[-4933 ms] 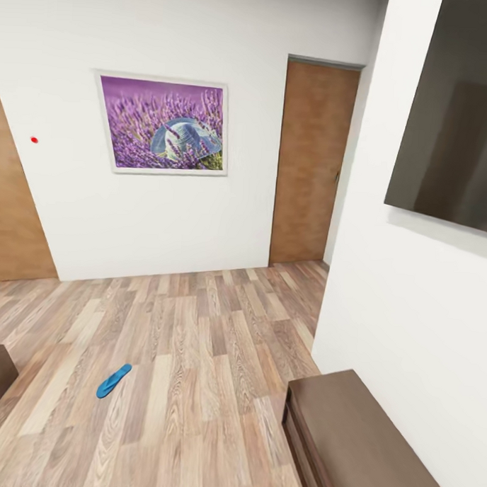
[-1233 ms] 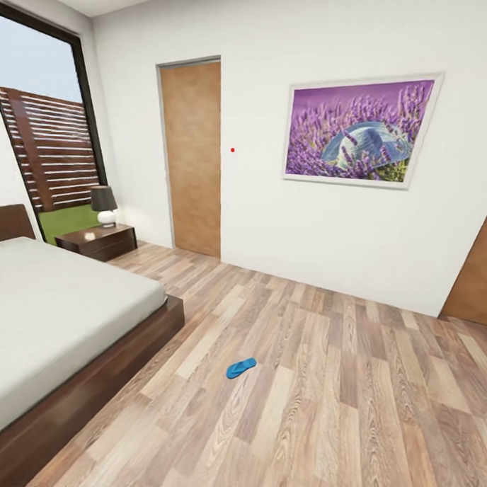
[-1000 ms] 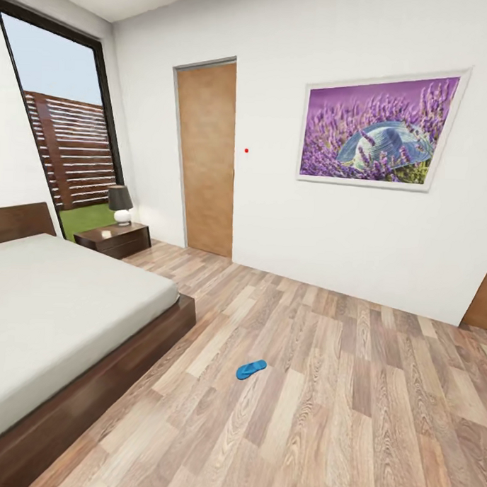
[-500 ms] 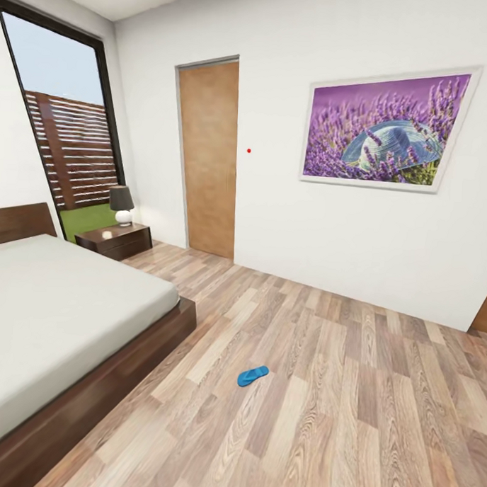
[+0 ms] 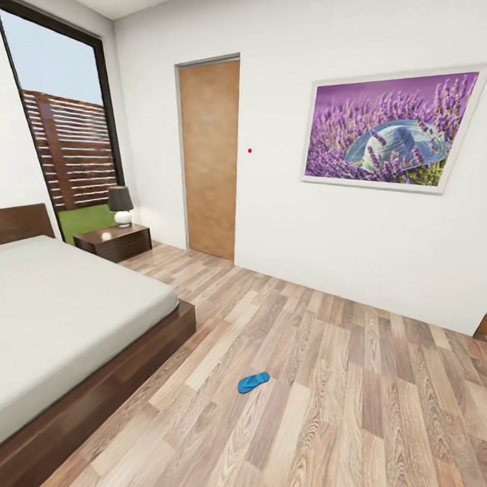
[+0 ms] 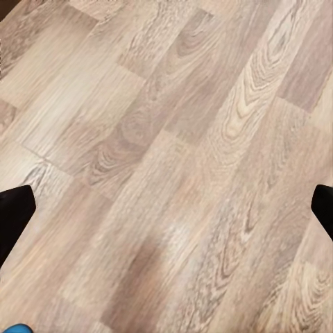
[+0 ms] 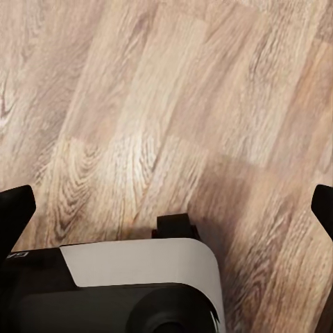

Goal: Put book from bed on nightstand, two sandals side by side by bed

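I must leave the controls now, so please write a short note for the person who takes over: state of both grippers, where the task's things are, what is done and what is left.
Left gripper: open, holding nothing, over the bare wood floor.
Right gripper: open, holding nothing, over the floor beside the robot's base.
One blue sandal lies on the floor, apart from the bed.
A nightstand with a lamp stands past the head of the bed, by the window.
On the part of the mattress in view there is no book.
Done: nothing yet.
Left: find the book and the second sandal, put the book on a nightstand, set both sandals side by side next to the bed.
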{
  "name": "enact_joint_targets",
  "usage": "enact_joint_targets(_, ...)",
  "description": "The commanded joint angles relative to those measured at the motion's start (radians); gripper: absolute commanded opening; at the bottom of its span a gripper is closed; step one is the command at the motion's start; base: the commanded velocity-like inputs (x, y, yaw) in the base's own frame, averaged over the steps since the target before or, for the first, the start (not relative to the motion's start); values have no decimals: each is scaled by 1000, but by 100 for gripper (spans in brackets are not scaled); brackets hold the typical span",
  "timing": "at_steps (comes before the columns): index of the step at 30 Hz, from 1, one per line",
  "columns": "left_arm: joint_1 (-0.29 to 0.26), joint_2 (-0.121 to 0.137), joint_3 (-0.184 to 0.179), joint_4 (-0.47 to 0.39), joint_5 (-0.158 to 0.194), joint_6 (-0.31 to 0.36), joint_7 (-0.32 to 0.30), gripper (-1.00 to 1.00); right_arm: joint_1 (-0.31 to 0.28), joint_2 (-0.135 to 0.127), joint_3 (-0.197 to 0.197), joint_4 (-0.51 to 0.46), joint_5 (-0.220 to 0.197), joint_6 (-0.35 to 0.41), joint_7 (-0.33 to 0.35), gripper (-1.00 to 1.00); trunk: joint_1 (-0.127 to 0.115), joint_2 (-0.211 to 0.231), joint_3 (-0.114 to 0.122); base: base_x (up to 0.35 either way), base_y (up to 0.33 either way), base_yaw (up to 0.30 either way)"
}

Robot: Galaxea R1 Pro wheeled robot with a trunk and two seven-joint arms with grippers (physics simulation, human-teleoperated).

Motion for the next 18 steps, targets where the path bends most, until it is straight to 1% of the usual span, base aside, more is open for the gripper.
enact_joint_targets(1,-1,-1,2,1,3,-3,0,100,0,0,-2,0,-1,-3,0,100,0,0,-1,10,0,115)
enact_joint_targets(7,-1,-1,1,1,3,-3,0,100,0,0,-2,0,-1,-3,0,100,0,0,-1,3,0,229)
enact_joint_targets(18,-1,-1,1,1,3,-3,0,100,0,0,-2,0,-1,-3,0,100,0,0,-1,0,0,280)
